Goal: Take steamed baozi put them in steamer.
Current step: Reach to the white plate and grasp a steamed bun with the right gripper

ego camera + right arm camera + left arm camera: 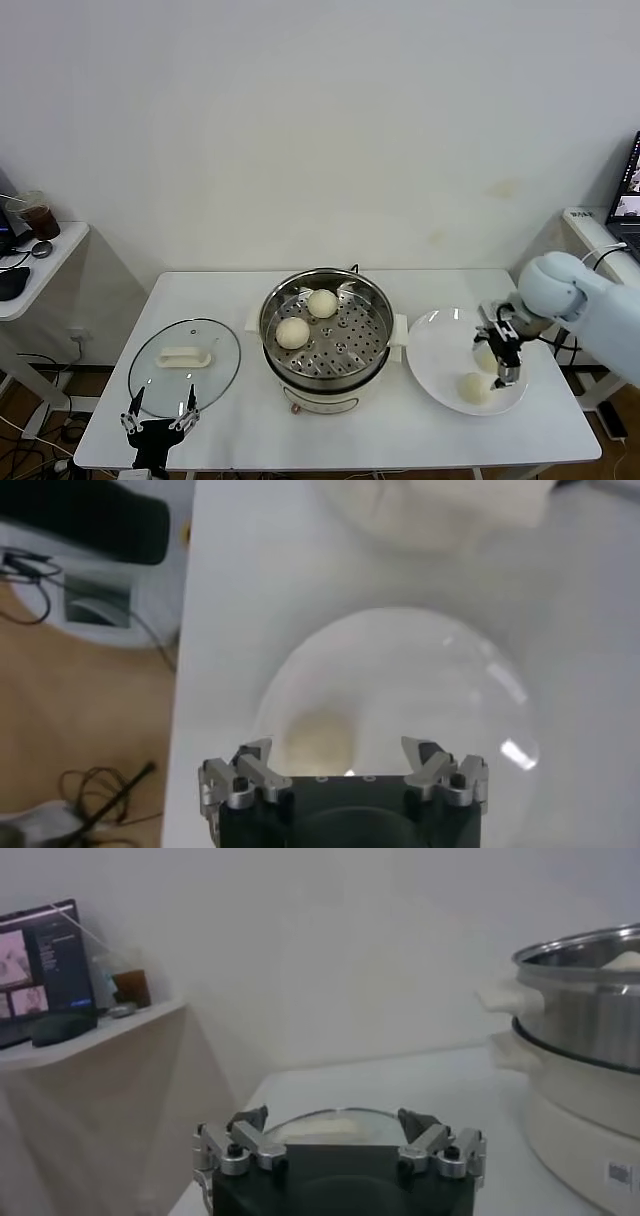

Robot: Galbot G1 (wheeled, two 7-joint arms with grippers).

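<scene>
The steamer (372, 330), a shiny perforated basket in a cream-white pot base, stands mid-table with two baozi inside, one at the back (322, 303) and one at the left (292, 332). Two more baozi lie on the white plate (435, 362): one near the front (474, 388), and one (486, 358) partly hidden by my right gripper (505, 357). That gripper hovers open over the plate. In the right wrist view one baozi (318, 740) lies below the open right gripper (345, 755). My left gripper (158, 412) is open and empty at the front left.
A round glass lid (185, 365) with a white handle lies left of the steamer, just beyond the left gripper (340, 1128); it also shows in the left wrist view (330, 1120), with the steamer (590, 1018) beside it. Side tables stand at both ends.
</scene>
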